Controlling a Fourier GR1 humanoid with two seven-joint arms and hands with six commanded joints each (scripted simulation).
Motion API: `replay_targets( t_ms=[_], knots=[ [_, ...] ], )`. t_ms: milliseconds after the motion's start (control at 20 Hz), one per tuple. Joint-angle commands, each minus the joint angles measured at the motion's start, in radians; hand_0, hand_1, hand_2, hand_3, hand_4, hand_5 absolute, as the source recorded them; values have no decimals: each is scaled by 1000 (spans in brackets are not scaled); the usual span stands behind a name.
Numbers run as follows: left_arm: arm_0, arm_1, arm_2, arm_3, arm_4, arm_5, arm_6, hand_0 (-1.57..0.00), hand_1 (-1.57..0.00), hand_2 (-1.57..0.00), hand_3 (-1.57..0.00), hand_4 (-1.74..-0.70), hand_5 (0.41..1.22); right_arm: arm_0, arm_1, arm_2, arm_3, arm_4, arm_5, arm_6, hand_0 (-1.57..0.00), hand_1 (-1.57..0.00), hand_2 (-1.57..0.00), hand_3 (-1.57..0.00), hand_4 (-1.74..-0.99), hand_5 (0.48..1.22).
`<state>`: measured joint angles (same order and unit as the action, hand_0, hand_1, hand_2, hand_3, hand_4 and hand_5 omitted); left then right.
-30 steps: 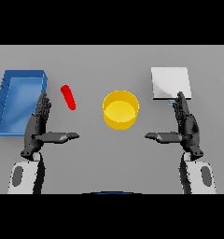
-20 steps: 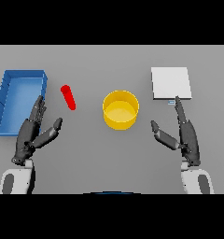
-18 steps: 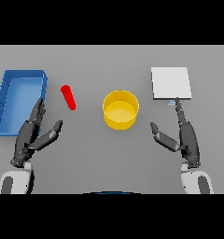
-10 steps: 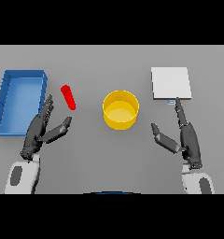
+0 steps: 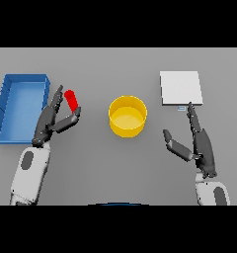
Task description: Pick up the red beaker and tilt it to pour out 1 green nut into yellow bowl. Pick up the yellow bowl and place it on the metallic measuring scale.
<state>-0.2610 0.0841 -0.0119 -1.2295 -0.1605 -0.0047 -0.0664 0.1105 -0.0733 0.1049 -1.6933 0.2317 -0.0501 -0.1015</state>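
The red beaker point(image 5: 71, 100) stands upright on the table, left of centre. My left hand point(image 5: 49, 122) is just beside it, fingers straight along its left side and thumb reaching under its lower end; it is open and not closed round the beaker. The yellow bowl point(image 5: 127, 115) sits at the table's middle. At the back right lies the metallic measuring scale point(image 5: 180, 88), a flat pale square. My right hand point(image 5: 199, 141) hovers open below the scale, fingertips pointing at its front edge. No green nut is visible.
A blue tray point(image 5: 19, 105) lies at the far left, right beside my left hand and forearm.
My left hand has moved up and rightward to the red beaker's side. My right hand dropped a little and has held nearly still since.
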Motion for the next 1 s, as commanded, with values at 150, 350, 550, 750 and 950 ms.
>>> replay_targets(
  t_ms=[150, 350, 550, 750, 950],
  knots=[
    [-62, -11, 12, 81, -3, 9, -15, 1, 1, 1, 1, -1292, 688, 13, 5, 10, -14, 10, -2, -4, 1, 1, 1, 1, -1267, 640],
    [-134, -13, 27, 180, -15, 20, -32, 1, 1, 1, 1, -1293, 686, 4, 9, 11, -15, 9, -3, 10, 1, 1, 1, 1, -1267, 644],
    [-180, -16, 32, 227, -18, 21, -38, 1, 1, 1, 1, -1289, 683, -6, 11, 0, 2, -5, -3, 13, 1, 1, 1, 1, -1265, 638],
    [-222, -19, 60, 298, 7, 2, -79, 1, 1, 1, 1, -1329, 695, -4, 1, -7, -13, -6, -4, 26, 1, 1, 1, 1, -1264, 640],
    [-246, -44, 93, 344, 27, 37, -126, -119, -146, -182, -124, -1410, 750, 11, 7, 4, -26, 3, -6, 19, 1, 1, 1, 1, -1260, 642]
  ],
)
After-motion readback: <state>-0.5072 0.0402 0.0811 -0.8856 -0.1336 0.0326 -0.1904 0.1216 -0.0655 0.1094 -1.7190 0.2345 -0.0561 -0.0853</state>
